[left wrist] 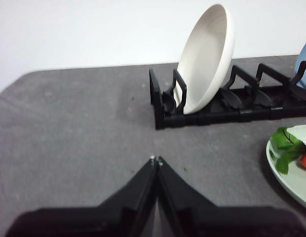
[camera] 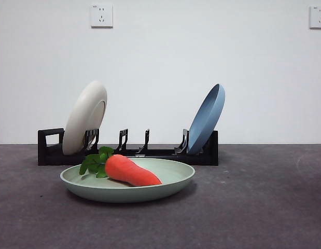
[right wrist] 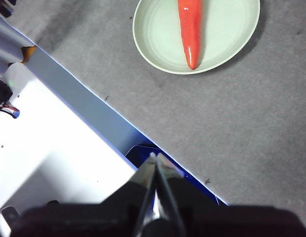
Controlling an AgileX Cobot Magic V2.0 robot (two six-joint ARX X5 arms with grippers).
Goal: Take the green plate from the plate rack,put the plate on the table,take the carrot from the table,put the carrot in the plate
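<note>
The green plate lies flat on the table in front of the plate rack. The carrot lies in the plate, leaves toward the rack's handle end. The plate also shows in the right wrist view with the carrot on it, and at the edge of the left wrist view. My left gripper is shut and empty above bare table, off the rack's handle end. My right gripper is shut and empty over the table's edge, away from the plate.
A cream-white plate leans in the rack near the handle end and a blue plate leans at the other end. The table's edge with a white surface beyond it shows in the right wrist view. A white wall stands behind.
</note>
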